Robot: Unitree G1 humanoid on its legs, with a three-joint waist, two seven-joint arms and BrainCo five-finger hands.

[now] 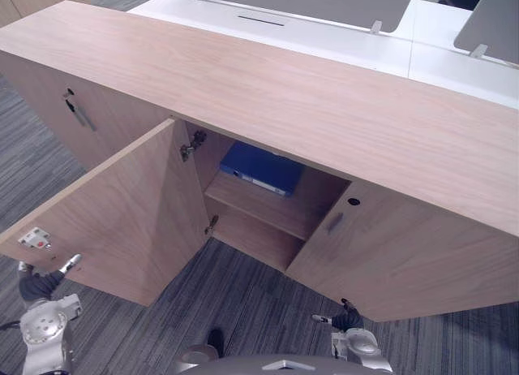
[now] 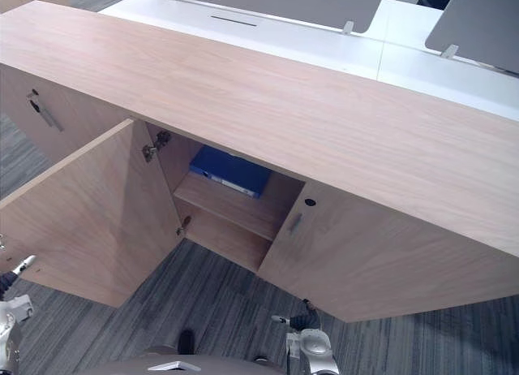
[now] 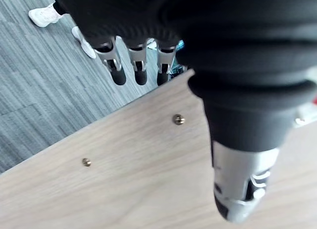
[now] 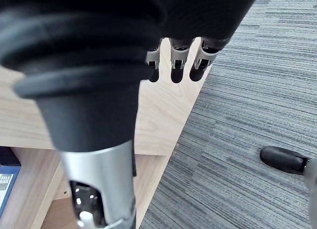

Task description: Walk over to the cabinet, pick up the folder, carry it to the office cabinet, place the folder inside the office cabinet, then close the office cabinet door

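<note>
Closest in, low over the grey striped carpet (image 1: 243, 310), the left hand (image 1: 38, 286) hangs just beside the free edge of the open light-wood cabinet door (image 1: 122, 221). Its fingers are straight and hold nothing, and I cannot tell whether it touches the wood. The right hand (image 1: 347, 318) sits low before the closed right-hand door (image 1: 405, 261), likewise loose and empty. The blue folder (image 1: 261, 168) already lies flat on the upper shelf (image 1: 259, 209) inside the opening, long side along the shelf, well beyond both hands. The open door swings out toward the robot's left, so the left hand looks nearer for pushing it shut. Above runs the long wooden cabinet top (image 1: 324, 107), and behind it a white desk surface (image 1: 340, 38) with grey screens (image 1: 324, 2).
</note>
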